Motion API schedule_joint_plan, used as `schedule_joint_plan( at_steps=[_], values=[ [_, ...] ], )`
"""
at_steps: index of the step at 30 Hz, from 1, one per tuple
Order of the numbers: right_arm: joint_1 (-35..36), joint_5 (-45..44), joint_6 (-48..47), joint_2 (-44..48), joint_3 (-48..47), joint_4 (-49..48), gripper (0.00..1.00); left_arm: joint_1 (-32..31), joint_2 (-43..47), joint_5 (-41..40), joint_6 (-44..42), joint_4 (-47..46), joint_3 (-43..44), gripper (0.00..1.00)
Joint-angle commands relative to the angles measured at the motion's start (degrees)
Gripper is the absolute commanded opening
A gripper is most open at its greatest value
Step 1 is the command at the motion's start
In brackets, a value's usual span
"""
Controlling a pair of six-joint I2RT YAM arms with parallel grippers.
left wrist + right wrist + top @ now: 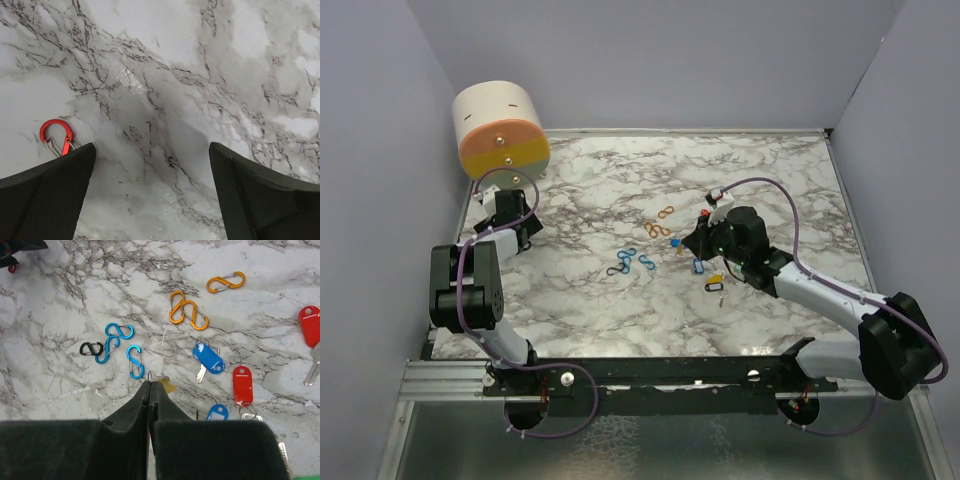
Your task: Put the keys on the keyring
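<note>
Right tool (150,386) pressed together, keys (242,385) just ahead on its right.
It should stay shut, as it holds a key at its tips; left tool (151,150) stands wide apart, well away.

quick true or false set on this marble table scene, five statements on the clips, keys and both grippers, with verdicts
1. The right gripper has its jaws closed together. True.
2. The left gripper is shut. False: its jaws stand wide open above the marble table.
3. A red figure-eight metal clip lies by the left gripper's finger. True.
4. The small black figure-eight clip lies among the orange figure-eight clips. False: it lies beside the blue figure-eight clips.
5. The key with the blue plastic tag is held by a gripper. False: it lies on the table.
</note>
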State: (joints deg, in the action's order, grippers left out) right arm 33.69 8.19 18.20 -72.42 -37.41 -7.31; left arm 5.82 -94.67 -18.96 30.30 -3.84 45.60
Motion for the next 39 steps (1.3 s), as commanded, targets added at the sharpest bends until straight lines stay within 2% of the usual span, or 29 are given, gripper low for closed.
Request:
schedule_joint_plan(
  at_steps=[1, 9, 17, 27, 39],
  values=[
    [0.3, -0.5, 0.3, 1.5, 0.5, -1.5, 0.01, 0.4, 2.5, -3.2, -1.3, 3.7, -0.7, 0.99],
    [0.3, -1.4, 0.2, 0.9, 0.1, -1.1, 0.01, 0.7, 6.1, -1.8, -2.3, 4.7, 1.7, 0.99],
    [0.3, -1.4, 0.2, 0.6, -0.5, -0.5, 0.01, 1.0, 10.1, -4.7, -0.5, 7.3, 1.4, 0.99],
    [0.3, -1.2, 0.3, 1.3, -0.8, 0.0, 0.01, 2.1, 10.3, -10.4, 9.0, 10.2, -1.5, 0.98],
    [0.3, -1.2, 0.3, 1.5, -1.6, 0.8, 0.01, 2.8, 7.8, -10.6, 10.6, 10.6, -1.3, 0.92]
  ],
)
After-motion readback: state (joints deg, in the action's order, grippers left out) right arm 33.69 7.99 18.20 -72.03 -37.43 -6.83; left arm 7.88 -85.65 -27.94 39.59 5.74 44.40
